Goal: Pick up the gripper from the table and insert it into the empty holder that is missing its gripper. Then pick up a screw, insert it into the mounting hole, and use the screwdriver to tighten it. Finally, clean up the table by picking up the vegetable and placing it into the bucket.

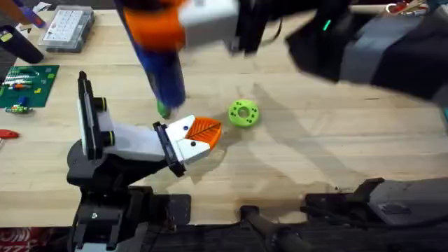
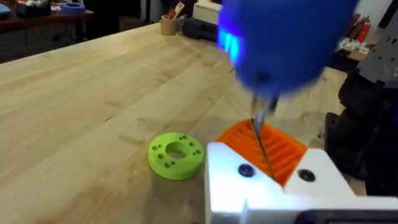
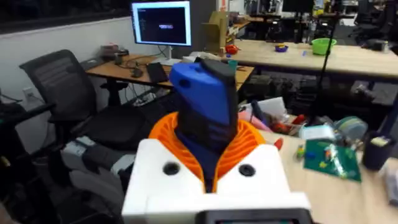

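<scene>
Screwdriver: held point-down in the upper middle of the overhead frame, so that the thin bit can be brought onto the mounting point of the seated finger; in the left wrist view the bit tip is seen at or just above the ribbed orange face.

Right gripper: clamped on the blue body, which is seen standing up between the two orange ribbed pads in the right wrist view; the grip is taken low on the body.

Gripper: the small orange finger is seen seated on the holder, just left of centre in the overhead frame, so insertion is judged done.

Left gripper: its white block is seen at the lower right of the left wrist view, close beside the orange finger; its jaws are together.

Screw: too small to be made out.

Lime-green ring: lying flat just right of the holder, clear of the bit.

Step in hand: moving the screwdriver, by judgement.
</scene>
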Robot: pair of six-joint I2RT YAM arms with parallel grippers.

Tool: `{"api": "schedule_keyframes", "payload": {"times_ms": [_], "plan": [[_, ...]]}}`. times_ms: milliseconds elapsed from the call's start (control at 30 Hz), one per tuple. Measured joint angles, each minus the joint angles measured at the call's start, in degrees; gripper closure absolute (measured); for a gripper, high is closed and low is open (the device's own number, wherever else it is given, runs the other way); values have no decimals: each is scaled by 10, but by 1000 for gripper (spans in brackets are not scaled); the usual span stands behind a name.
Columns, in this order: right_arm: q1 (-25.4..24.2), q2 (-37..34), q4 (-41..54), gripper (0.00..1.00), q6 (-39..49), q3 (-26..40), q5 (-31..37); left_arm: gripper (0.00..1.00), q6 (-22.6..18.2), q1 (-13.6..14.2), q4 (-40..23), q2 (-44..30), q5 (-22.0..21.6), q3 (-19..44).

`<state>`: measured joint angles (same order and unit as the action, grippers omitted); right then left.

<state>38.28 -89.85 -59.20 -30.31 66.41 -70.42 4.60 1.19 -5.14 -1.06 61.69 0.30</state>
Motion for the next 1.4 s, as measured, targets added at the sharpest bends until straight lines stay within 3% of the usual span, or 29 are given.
{"api": "schedule_keyframes", "payload": {"times_ms": [167, 533, 700, 1000, 1233, 1400], "plan": [[-14, 5, 98, 960, 21, 71, -16, 986, 0, 0, 0, 0, 0, 0], [-39, 4, 299, 958, 112, 80, -26, 986, 0, 0, 0, 0, 0, 0], [-60, 4, 448, 957, 180, 103, -1, 986, 0, 0, 0, 0, -1, 0], [-65, 4, 776, 958, 375, 186, 153, 986, 0, 0, 0, 0, -3, 0], [-62, 3, 969, 959, 523, 268, 277, 986, 0, 0, 0, 0, -4, 0], [-50, 3, 1053, 958, 587, 306, 366, 986, 0, 0, 0, 0, -4, 0]]}}
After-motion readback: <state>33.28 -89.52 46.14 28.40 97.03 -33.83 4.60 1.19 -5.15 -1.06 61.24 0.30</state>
